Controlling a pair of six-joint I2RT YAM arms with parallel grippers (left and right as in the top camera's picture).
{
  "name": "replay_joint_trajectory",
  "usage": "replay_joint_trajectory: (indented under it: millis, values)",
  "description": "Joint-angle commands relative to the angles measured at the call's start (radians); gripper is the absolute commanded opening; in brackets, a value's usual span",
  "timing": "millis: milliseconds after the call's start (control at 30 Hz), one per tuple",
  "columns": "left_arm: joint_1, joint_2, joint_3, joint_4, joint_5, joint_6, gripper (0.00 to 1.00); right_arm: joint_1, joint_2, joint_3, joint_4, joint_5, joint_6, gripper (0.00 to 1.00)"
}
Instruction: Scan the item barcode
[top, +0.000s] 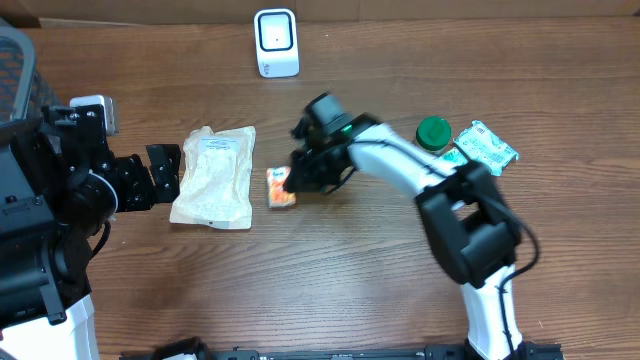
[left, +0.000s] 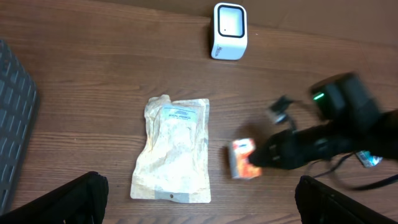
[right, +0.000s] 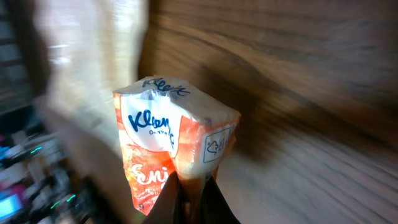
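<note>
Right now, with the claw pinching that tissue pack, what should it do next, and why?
Probably lift the tissue pack and set it down a little to the right on the open table. The right claw is shut on the pack, and there is free room beside it to set it down.

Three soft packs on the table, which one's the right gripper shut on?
The orange Kleenex pack, clamped by the right gripper; beige pouch and green-white packet lie free.

An orange-and-white plastic Kleenex tissue pack (top: 281, 188), pinched at one end, sits mid-table; a white boxy scanner (top: 276, 42) stands upright at its twelve o'clock.
</note>
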Motion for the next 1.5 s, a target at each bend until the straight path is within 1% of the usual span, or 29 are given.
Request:
replay_joint_trajectory:
  millis: [0, 100, 267, 333, 400, 533, 567, 667, 700, 767, 833, 933, 1000, 1067, 1100, 1167, 1200, 1300, 1467]
  values:
    - [0.005, 0.003, 0.018, 0.001, -0.002, 0.020, 0.99, -0.087, -0.085, 0.029, -0.036, -0.254, -0.169, 0.04]
    - [0.005, 0.003, 0.018, 0.001, -0.002, 0.020, 1.00, -0.132, -0.085, 0.029, -0.093, -0.291, -0.255, 0.04]
    - [0.005, 0.003, 0.018, 0.001, -0.003, 0.020, 1.00, -0.158, -0.085, 0.029, -0.141, -0.288, -0.305, 0.04]
    - [0.005, 0.003, 0.018, 0.000, -0.002, 0.020, 1.00, -0.157, -0.085, 0.037, -0.150, -0.185, -0.278, 0.04]
    - [0.005, 0.003, 0.018, 0.001, -0.002, 0.020, 1.00, -0.148, -0.085, 0.065, -0.193, -0.008, -0.209, 0.04]
    - [0.005, 0.003, 0.018, 0.001, -0.002, 0.020, 1.00, -0.102, -0.085, 0.152, -0.299, 0.383, -0.134, 0.04]
    - [0.005, 0.003, 0.018, 0.001, -0.002, 0.020, 1.00, -0.059, -0.085, 0.177, -0.328, 0.645, -0.084, 0.04]
    - [0.005, 0.003, 0.018, 0.001, -0.003, 0.020, 1.00, 0.036, -0.083, 0.176, -0.356, 1.085, -0.015, 0.04]
    - [0.005, 0.003, 0.018, 0.001, -0.003, 0.020, 0.99, 0.072, -0.080, 0.171, -0.361, 1.191, -0.014, 0.04]
    - [0.005, 0.003, 0.018, 0.000, -0.002, 0.020, 1.00, 0.134, -0.073, 0.159, -0.362, 1.316, -0.014, 0.04]
    - [0.005, 0.003, 0.018, 0.001, -0.002, 0.020, 0.99, 0.185, -0.062, 0.148, -0.362, 1.389, -0.014, 0.04]
    - [0.005, 0.003, 0.018, 0.001, -0.002, 0.020, 1.00, 0.237, -0.032, 0.147, -0.362, 1.451, -0.014, 0.05]
    - [0.005, 0.003, 0.018, 0.000, -0.002, 0.020, 1.00, 0.269, -0.018, 0.147, -0.361, 1.455, -0.014, 0.22]
    - [0.005, 0.003, 0.018, 0.001, -0.002, 0.020, 1.00, 0.296, -0.016, 0.147, -0.362, 1.424, -0.015, 0.24]
    - [0.005, 0.003, 0.018, 0.001, -0.002, 0.020, 0.99, 0.312, -0.016, 0.147, -0.359, 1.390, -0.015, 0.27]
    - [0.005, 0.003, 0.018, 0.001, -0.002, 0.020, 1.00, 0.339, -0.016, 0.147, -0.359, 1.322, -0.020, 0.38]
    - [0.005, 0.003, 0.018, 0.000, -0.002, 0.020, 1.00, 0.351, -0.016, 0.147, -0.359, 1.286, -0.023, 0.41]
    - [0.005, 0.003, 0.018, 0.001, -0.002, 0.020, 1.00, 0.375, -0.016, 0.147, -0.358, 1.182, -0.022, 0.44]
    - [0.005, 0.003, 0.018, 0.001, -0.003, 0.020, 1.00, 0.341, -0.016, 0.148, -0.325, 1.143, -0.023, 0.47]
